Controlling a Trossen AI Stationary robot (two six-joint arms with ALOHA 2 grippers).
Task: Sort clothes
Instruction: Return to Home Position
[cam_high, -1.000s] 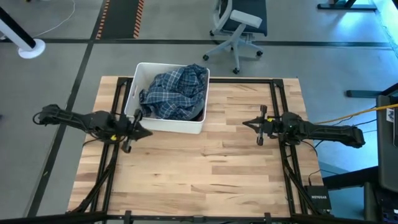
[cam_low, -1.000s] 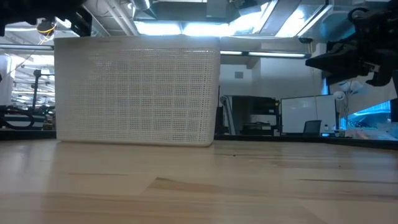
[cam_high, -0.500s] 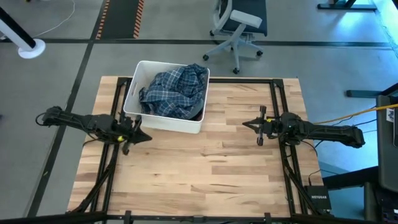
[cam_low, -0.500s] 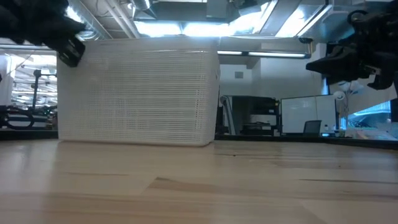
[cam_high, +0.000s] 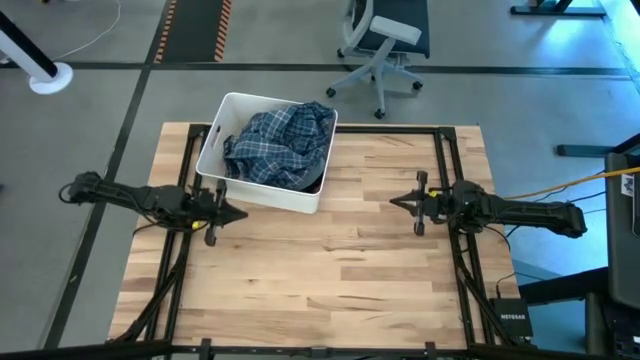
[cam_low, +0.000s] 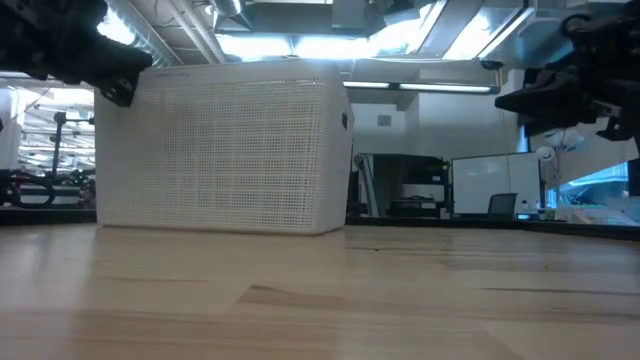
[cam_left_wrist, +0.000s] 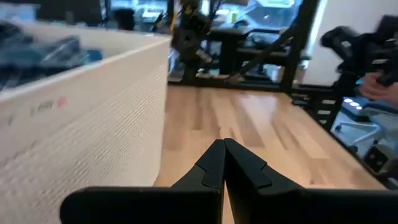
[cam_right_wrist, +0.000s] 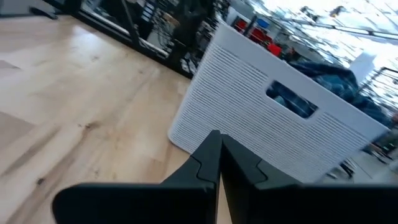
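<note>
The fingers of the left gripper were pressed tight together, and nothing was between them. The fingers of the right gripper were pressed together too, with nothing in them.

The left gripper hung well above the light wooden table. It was just beside the front wall of the white rectangular plastic bin, near the bin's left corner. I could not tell if it touched the bin. The right gripper was on the other side of the table, well apart from the bin, and it pointed toward the middle.

The big soft blue-and-white plaid shirt lay bunched up inside the bin. It filled most of the bin and rose a bit above the rim on the right side. Any clothes under it were hidden. The right wrist view showed blue cloth over the top of the bin and some more through the handle hole in its side.

The bin sat at the far left part of the table, turned a little crooked to the table's edge. A grey office chair stood on the floor behind the table.
</note>
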